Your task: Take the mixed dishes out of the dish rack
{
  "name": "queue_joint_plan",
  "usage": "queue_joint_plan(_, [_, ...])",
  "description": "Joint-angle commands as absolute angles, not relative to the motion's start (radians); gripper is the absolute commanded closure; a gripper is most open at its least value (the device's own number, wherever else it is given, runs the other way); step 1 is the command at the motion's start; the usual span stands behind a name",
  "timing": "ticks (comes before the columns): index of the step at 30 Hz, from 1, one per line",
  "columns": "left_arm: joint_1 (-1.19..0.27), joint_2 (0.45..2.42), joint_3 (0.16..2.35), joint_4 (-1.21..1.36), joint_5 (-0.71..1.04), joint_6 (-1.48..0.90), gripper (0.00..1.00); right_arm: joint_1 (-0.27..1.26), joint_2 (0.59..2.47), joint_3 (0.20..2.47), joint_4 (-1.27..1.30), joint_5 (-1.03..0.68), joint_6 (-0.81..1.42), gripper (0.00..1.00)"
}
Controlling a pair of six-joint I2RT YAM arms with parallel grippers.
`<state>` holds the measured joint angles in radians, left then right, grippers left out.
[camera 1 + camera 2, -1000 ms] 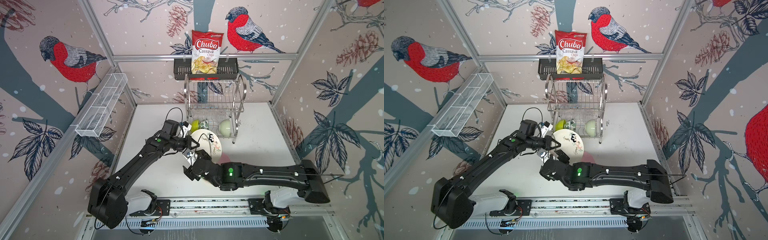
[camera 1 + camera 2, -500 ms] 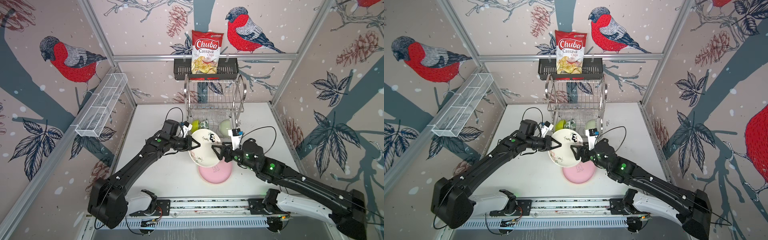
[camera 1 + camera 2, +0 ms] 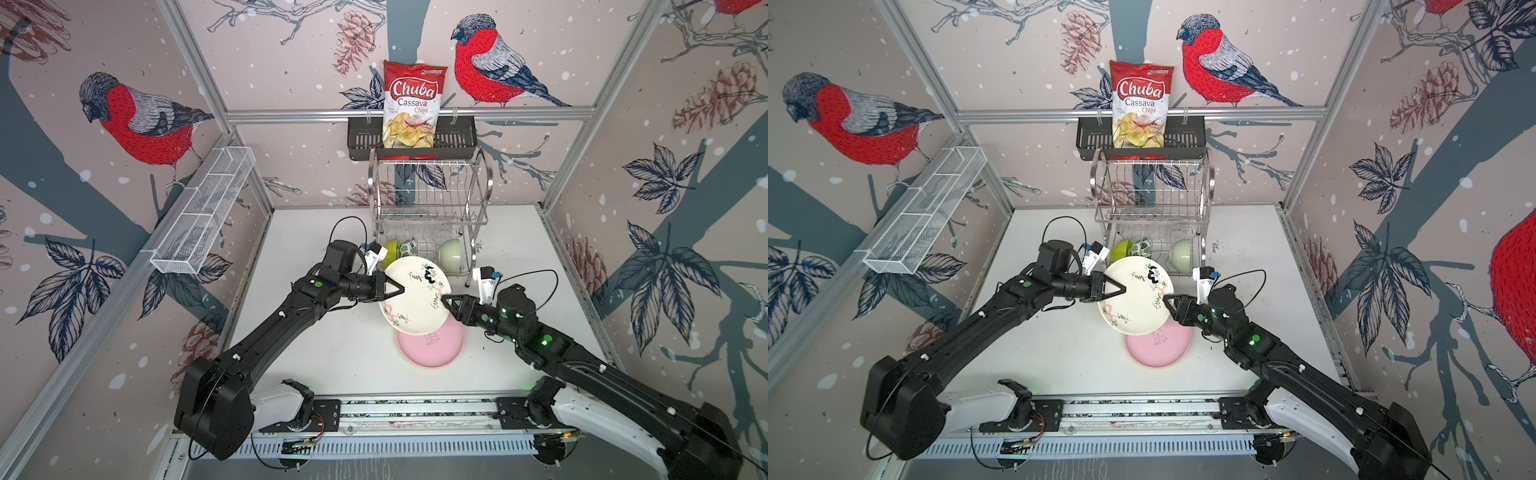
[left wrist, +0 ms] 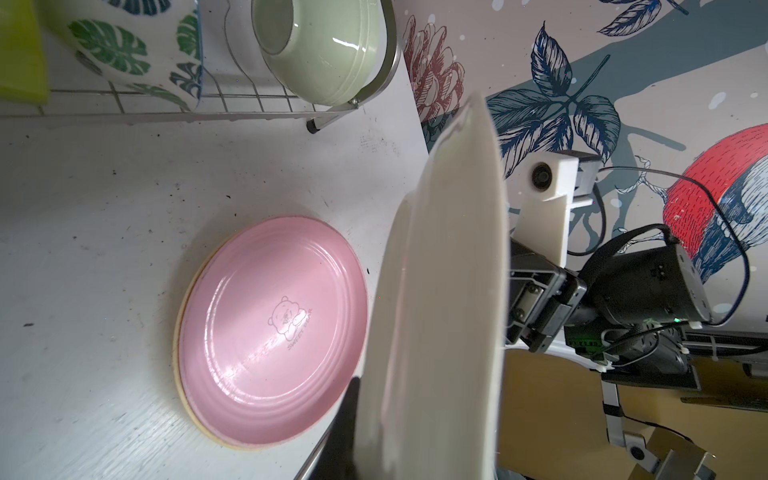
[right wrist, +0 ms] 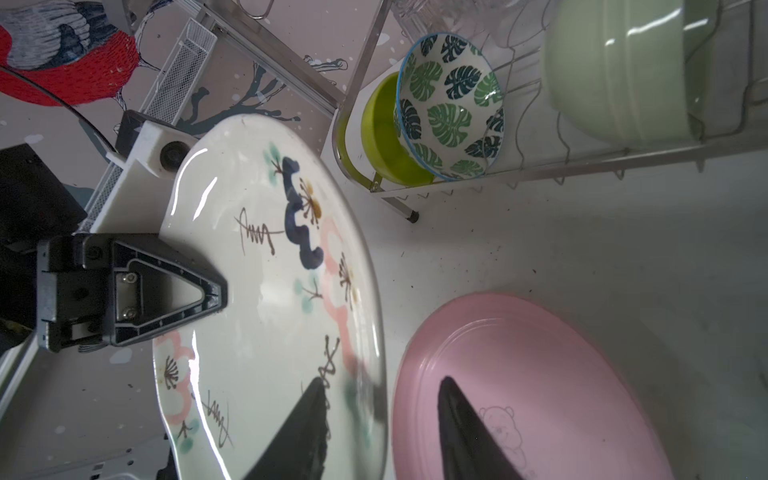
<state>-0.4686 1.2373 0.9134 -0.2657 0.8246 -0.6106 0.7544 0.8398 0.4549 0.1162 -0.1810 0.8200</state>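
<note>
Left end effector clamps the doodled plate, likely for handover; right end effector straddles its rim, grip unclear

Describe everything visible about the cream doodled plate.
The cream plate is glossy and ceramic-looking, with a slightly wavy rim and hand-drawn doodles: a dark blue squiggle, pink blossom outlines, brown scribbles, teal dots. Its plain underside has a raised foot ring. It hangs tilted in front of the dish rack, partly over the pink plate lying flat below. The left gripper pinches one edge; the right gripper has its fingers straddling the opposite edge, a gap showing.
</note>
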Motion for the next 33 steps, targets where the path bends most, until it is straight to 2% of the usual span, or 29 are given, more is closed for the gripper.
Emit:
queue_joint_plan(1, [-0.469, 1.218, 0.894, -0.116, 0.891, -0.643, 1.00, 0.729, 0.852, 0.429, 0.280, -0.287, 0.895, 0.71])
queue_joint_plan(5, [-0.469, 1.202, 0.859, -0.054, 0.898, -0.682, 1.00, 0.685, 0.862, 0.382, 0.403, -0.360, 0.961, 0.80])
queue_joint_plan(8, [-0.476, 1.200, 0.823, 0.011, 0.898, -0.721, 1.00, 0.674, 0.864, 0.391, 0.365, -0.373, 0.955, 0.99])
queue_joint_plan(9, [-0.488, 1.200, 0.811, 0.028, 0.884, -0.730, 1.00, 0.673, 0.862, 0.400, 0.335, -0.374, 0.950, 1.00])
queue_joint_plan(13, [-0.585, 1.218, 0.802, 0.035, 0.797, -0.705, 1.00, 0.675, 0.833, 0.396, 0.256, -0.372, 0.948, 1.00])
queue_joint_plan(17, [-0.634, 1.275, 0.767, 0.075, 0.781, -0.719, 1.00, 0.675, 0.758, 0.355, 0.187, -0.342, 0.965, 1.00])
queue_joint_plan(24, [-0.680, 1.356, 0.707, 0.153, 0.736, -0.740, 0.86, 0.676, 0.629, 0.266, 0.076, -0.298, 1.006, 1.00])
queue_joint_plan(31, [-0.707, 1.443, 0.702, 0.180, 0.713, -0.728, 0.61, 0.681, 0.597, 0.188, 0.069, -0.249, 1.032, 1.00])
queue_joint_plan(33, [-0.707, 1.471, 0.701, 0.178, 0.717, -0.716, 0.60, 0.681, 0.594, 0.177, 0.063, -0.236, 1.032, 1.00])
